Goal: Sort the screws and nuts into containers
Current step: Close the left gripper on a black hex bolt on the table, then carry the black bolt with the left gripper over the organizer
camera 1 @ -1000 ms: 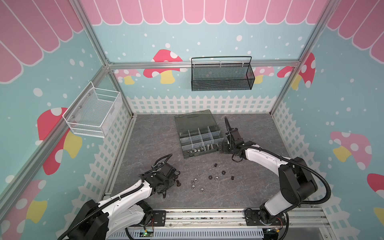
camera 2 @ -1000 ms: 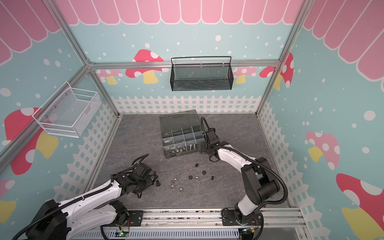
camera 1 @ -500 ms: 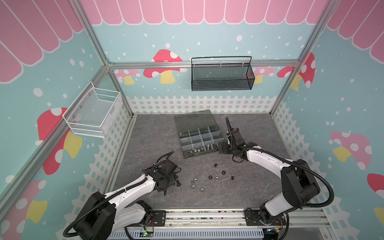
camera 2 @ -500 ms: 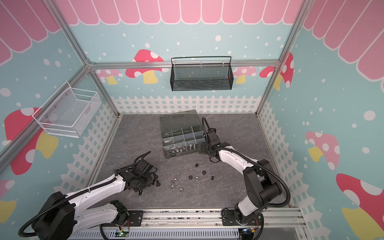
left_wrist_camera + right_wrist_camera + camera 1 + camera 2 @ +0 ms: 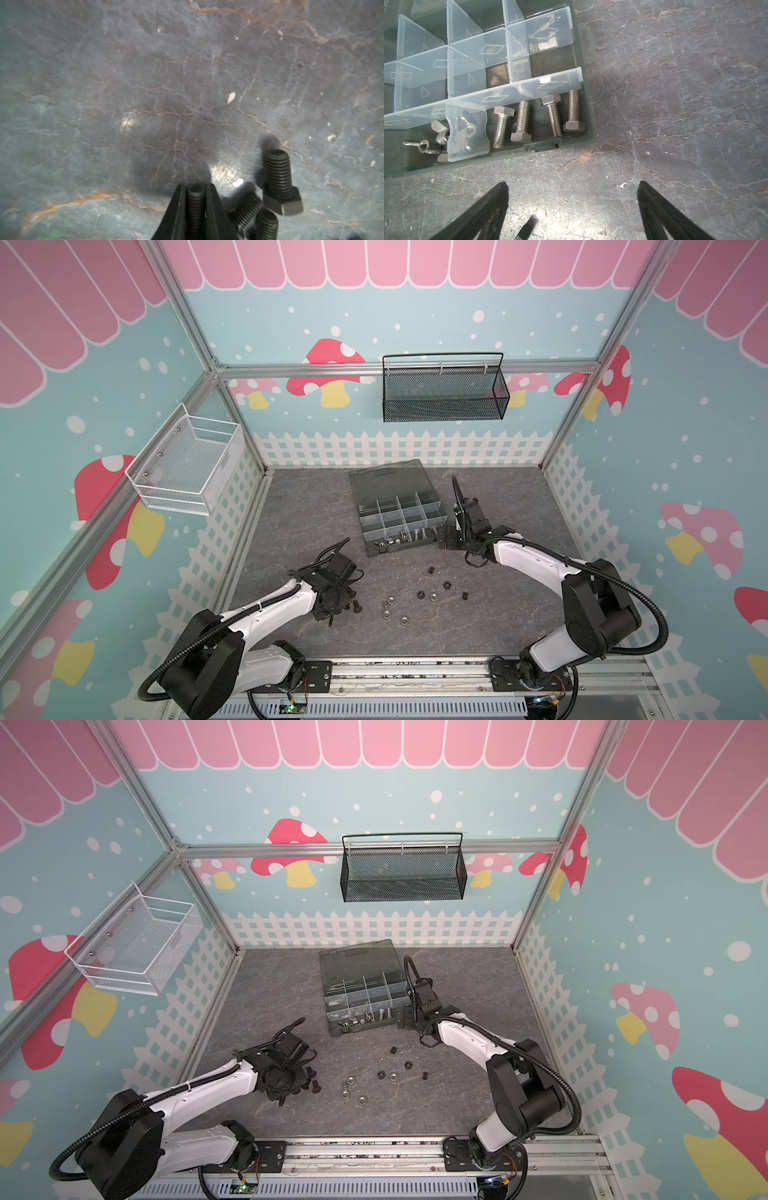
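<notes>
After it closed, tool [image 5: 196,186] grips screw [image 5: 195,207].

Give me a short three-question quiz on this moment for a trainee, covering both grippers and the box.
1. True or false: the right gripper is open and empty.
2. The left gripper is clamped on: A) a wing nut, B) a black screw, C) nothing.
3. In the organiser box, what lies in the compartment next to the silver screws?
Key: 1 true; 2 B; 3 wing nuts.
</notes>
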